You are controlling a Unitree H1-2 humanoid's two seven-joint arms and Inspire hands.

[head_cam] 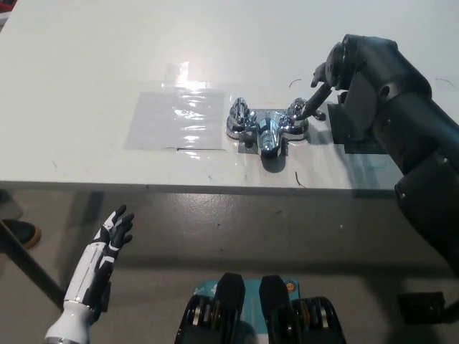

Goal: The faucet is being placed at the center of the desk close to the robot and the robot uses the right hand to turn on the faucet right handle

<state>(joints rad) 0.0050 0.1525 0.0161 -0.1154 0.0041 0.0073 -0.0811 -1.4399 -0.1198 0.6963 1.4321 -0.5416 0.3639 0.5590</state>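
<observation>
I see the faucet (264, 130) centred by the desk's (86, 86) near edge. My right hand (331, 72) meets its right handle (297, 112), already turning it; I can't tell the grip. Left hand (113, 235) hangs spread, near left.

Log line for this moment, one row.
right hand at faucet right handle | left hand open, idle below desk edge

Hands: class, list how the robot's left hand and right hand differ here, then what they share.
Colour: the left hand is black and white; the right hand is black. Place: the left hand hangs below the desk edge; the right hand is over the desk. State: the left hand is open and empty; the right hand touches the faucet's right handle. Both are the robot's own.
</observation>
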